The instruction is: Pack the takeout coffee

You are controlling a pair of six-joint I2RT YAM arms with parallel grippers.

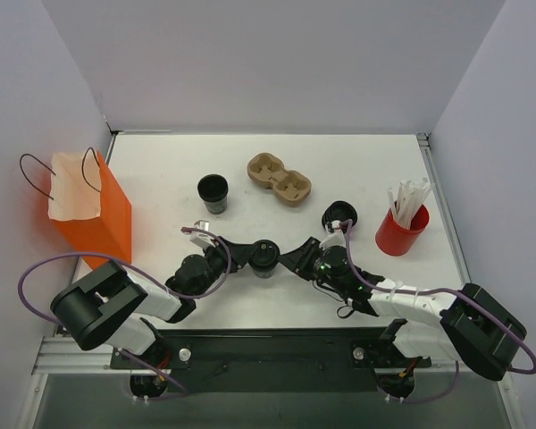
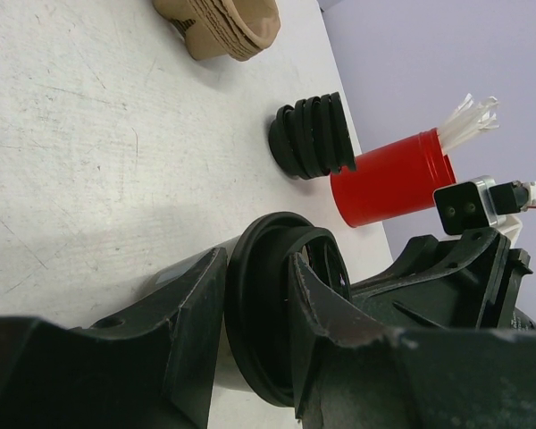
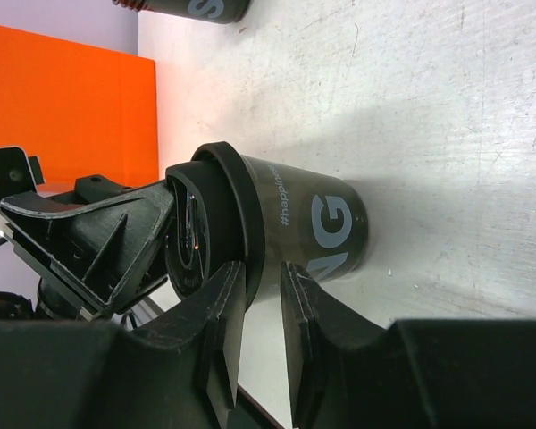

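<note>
Black-lidded and upright, the takeout coffee (image 3: 313,223) is standing near the middle of the white table (image 1: 161,170), between the two arms and not yet in the bag. The left gripper (image 2: 250,295) is clasping the lid's rim, one finger on each side. The right gripper (image 3: 263,277) is nipping the lid's rim between nearly closed fingers. By the look of it, the lid is being seated or checked.

One arm is likely going to have to let go. The other can then be carrying the cup, kept level, left to the orange paper bag (image 1: 107,219) and lowering it through the mouth. The dark cord handles (image 1: 91,168) and the white paper (image 1: 71,192) inside may be getting in the way.

A lidless black cup (image 1: 213,192), a cardboard cup carrier (image 1: 280,177), a stack of loose lids (image 1: 338,216) and a red cup (image 1: 400,234) of white sticks are standing further back, off that path.
</note>
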